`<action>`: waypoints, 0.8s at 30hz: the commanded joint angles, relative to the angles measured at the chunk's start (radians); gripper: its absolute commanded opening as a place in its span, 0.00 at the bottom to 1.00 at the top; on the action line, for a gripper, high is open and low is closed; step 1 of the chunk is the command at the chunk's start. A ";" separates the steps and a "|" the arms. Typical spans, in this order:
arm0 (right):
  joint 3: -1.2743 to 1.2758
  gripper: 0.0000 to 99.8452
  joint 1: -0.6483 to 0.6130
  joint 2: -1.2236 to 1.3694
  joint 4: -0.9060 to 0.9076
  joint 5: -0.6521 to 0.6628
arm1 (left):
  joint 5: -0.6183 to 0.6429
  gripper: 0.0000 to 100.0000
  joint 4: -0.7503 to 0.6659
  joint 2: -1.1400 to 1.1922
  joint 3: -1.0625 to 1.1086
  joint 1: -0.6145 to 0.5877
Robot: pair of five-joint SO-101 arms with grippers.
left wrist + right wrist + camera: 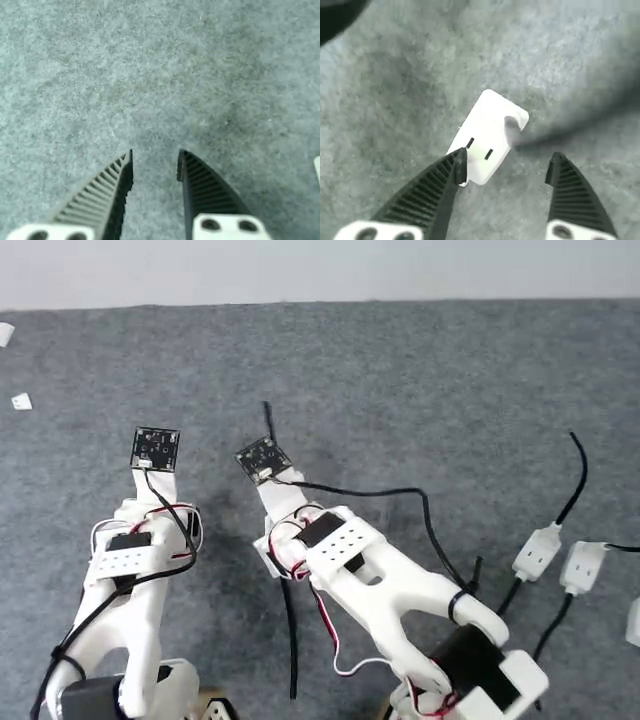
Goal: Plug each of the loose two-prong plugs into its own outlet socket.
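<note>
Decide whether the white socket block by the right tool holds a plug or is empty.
Empty: the white plastic socket block lies on the grey carpet with both dark slots bare, beside the open right tool.

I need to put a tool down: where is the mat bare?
Bare: the far strip of the grey felt mat, between the two white arms and the pale wall. Crowded: near right, where white outlet sockets trail black cords.

Left tool (155, 157) and right tool (509, 166), both pointed downward, jaws apart.
</note>
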 commanded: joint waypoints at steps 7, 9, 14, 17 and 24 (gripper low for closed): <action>-0.106 0.27 -0.018 -0.005 -0.001 -0.219 | 0.008 0.14 -0.028 0.000 -0.010 -0.011; -0.114 0.27 -0.018 -0.004 -0.012 -0.262 | 0.008 0.14 -0.028 0.000 -0.010 -0.012; -0.112 0.27 -0.030 0.001 -0.031 -0.275 | 0.008 0.14 -0.029 0.000 -0.012 -0.012; -0.123 0.27 -0.031 0.054 -0.039 -0.273 | 0.008 0.14 -0.029 0.000 -0.012 -0.012; -0.281 0.27 -0.028 0.209 0.054 -0.238 | 0.011 0.14 -0.025 0.000 -0.022 -0.037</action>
